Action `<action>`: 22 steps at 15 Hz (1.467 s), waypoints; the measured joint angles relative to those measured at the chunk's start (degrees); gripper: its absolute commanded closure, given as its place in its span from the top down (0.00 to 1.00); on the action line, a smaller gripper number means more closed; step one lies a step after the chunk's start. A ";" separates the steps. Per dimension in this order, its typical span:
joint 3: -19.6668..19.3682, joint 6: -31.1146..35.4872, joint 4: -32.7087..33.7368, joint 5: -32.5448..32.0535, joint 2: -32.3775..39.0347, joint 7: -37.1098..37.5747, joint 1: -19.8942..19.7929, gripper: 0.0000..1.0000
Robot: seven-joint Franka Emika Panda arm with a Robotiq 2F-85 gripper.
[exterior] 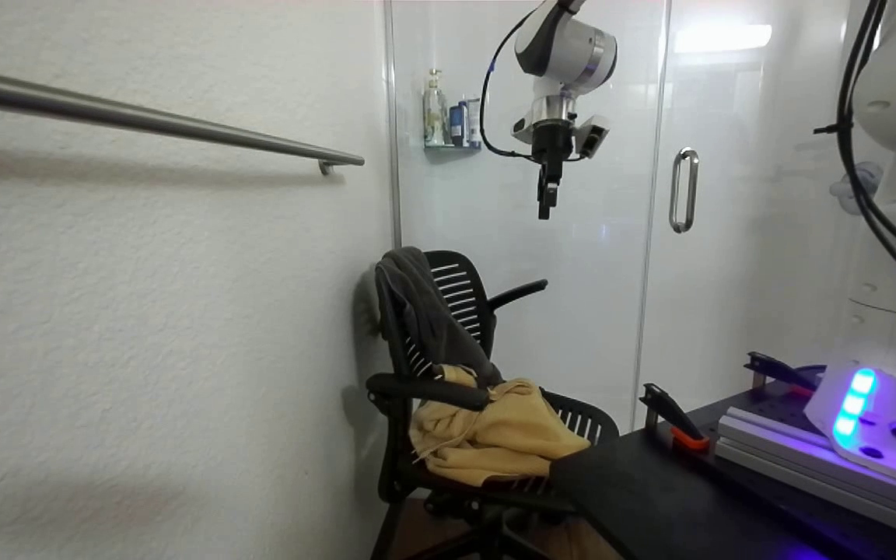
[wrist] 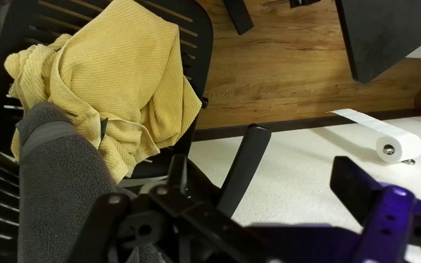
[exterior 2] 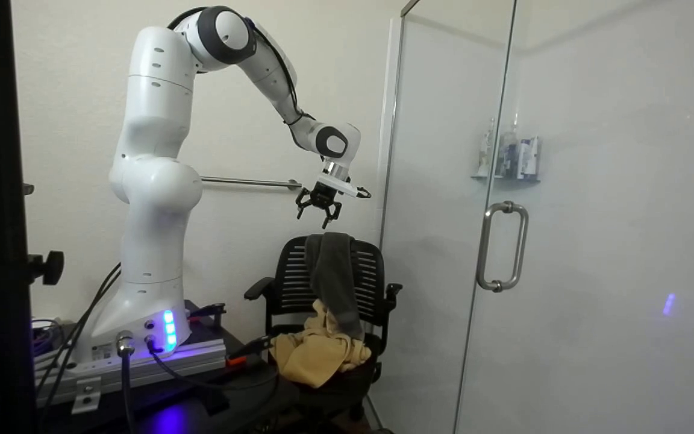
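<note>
A black chair [exterior 2: 367, 282], lower centre in an exterior view, bears a draped dark gray towel [exterior 2: 334, 278] whose end meets a bunched yellow towel [exterior 2: 318, 357]; both lie below the hand [exterior 2: 312, 221], which is spread wide and touches neither. Only the wrist view shows the toilet roll [wrist: 404, 146], at right.

yellow towel [wrist: 119, 69] is showing ribbed lines, grey towel [wrist: 59, 186] is bearing a paler band, chair [exterior 2: 291, 283] and gripper [exterior 2: 312, 220] are showing black, arm [exterior 2: 159, 114] is showing white, floor [wrist: 269, 69] is showing brown woodgrain, lights [exterior 2: 170, 330] are glowing blue
</note>
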 measured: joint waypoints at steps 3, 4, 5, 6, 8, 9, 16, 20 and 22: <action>0.24 0.02 0.96 1.62 1.64 -7.24 -1.47 1.00; 0.26 0.00 2.37 2.24 3.41 -11.40 -2.25 1.00; 0.36 -0.06 4.25 2.76 5.66 -15.34 -3.03 1.00; 0.66 -0.30 6.33 2.93 7.97 -18.80 -3.79 1.00; 1.72 -1.10 10.64 3.74 12.64 -22.90 -5.10 1.00; 2.37 -1.36 12.56 4.28 14.73 -23.04 -5.52 1.00; 7.61 10.54 15.39 13.00 22.15 -7.83 -5.34 1.00; 9.13 17.18 14.76 12.85 24.22 2.10 -4.76 1.00; 9.35 17.22 14.74 12.76 24.21 2.86 -4.94 1.00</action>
